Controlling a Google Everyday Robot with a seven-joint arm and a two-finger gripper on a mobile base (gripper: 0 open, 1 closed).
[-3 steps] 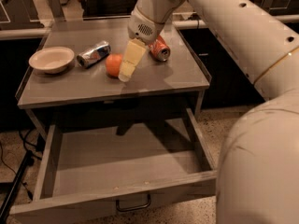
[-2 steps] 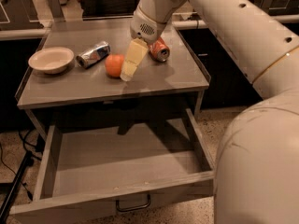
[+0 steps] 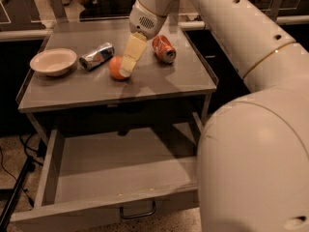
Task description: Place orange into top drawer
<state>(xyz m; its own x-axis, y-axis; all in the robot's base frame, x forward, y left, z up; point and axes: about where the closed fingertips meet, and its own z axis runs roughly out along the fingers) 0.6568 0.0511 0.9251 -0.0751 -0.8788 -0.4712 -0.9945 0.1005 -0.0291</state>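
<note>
The orange (image 3: 115, 67) lies on the grey table top (image 3: 159, 83), near its middle. My gripper (image 3: 123, 71) reaches down from the arm above and is held above the orange, partly covering it. The top drawer (image 3: 120, 163) is pulled open below the table top and nothing lies inside. Its flat front panel with the dark loop handle (image 3: 138, 211) is at the bottom of the view.
A crushed silver can (image 3: 96, 56) lies just left of the orange, and a pale bowl (image 3: 53, 62) sits at the table's left. A red-orange soda can (image 3: 163, 49) lies to the right of the gripper. My large white arm (image 3: 251, 129) fills the right side.
My gripper has shifted slightly up and left. The orange, cans, bowl and drawer have not moved.
</note>
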